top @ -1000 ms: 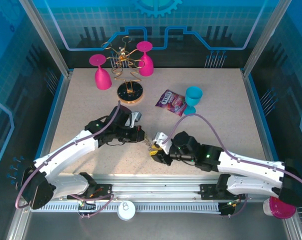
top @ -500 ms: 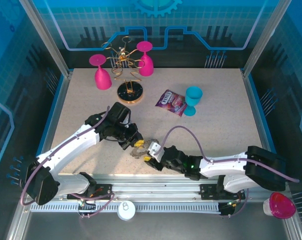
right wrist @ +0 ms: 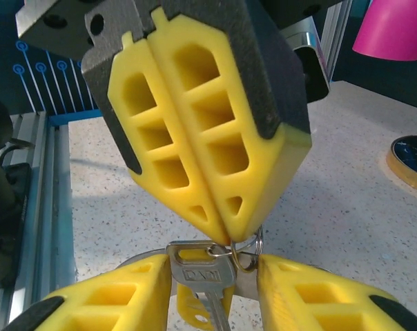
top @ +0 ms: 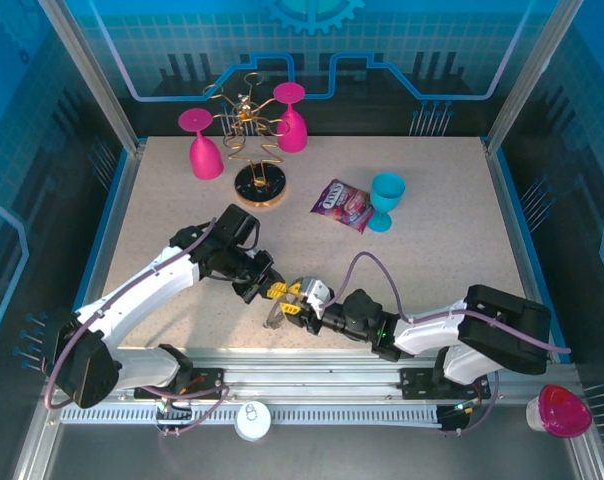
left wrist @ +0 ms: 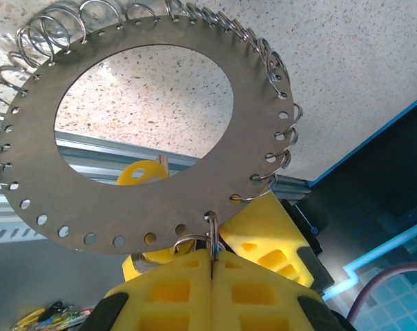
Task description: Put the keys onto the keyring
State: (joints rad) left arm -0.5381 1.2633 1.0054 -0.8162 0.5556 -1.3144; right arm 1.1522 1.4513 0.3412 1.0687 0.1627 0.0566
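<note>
The keyring (left wrist: 250,110) is a flat dark grey disc with a wide hole and wire loops round its rim. My left gripper (left wrist: 212,258) is shut on one small loop at its lower edge. In the top view that left gripper (top: 269,291) meets my right gripper (top: 300,305) near the table's front edge, the keyring (top: 276,317) just below them. The silver key (right wrist: 203,276) hangs from a wire loop under the left gripper's (right wrist: 229,238) tips, a yellow plastic piece behind it. My right gripper (right wrist: 212,276) is open, one finger on each side of the key. The yellow piece (left wrist: 141,172) shows through the ring's hole.
At the back stand a gold wire stand on a round base (top: 259,186) and two pink glasses (top: 204,148) (top: 291,120). A blue cup (top: 386,198) and a snack packet (top: 342,205) sit right of centre. The aluminium front rail (top: 302,358) runs close below both grippers.
The right arm has folded and reached left, bringing its gripper up against the left one. The left gripper has moved slightly nearer with the ring.
</note>
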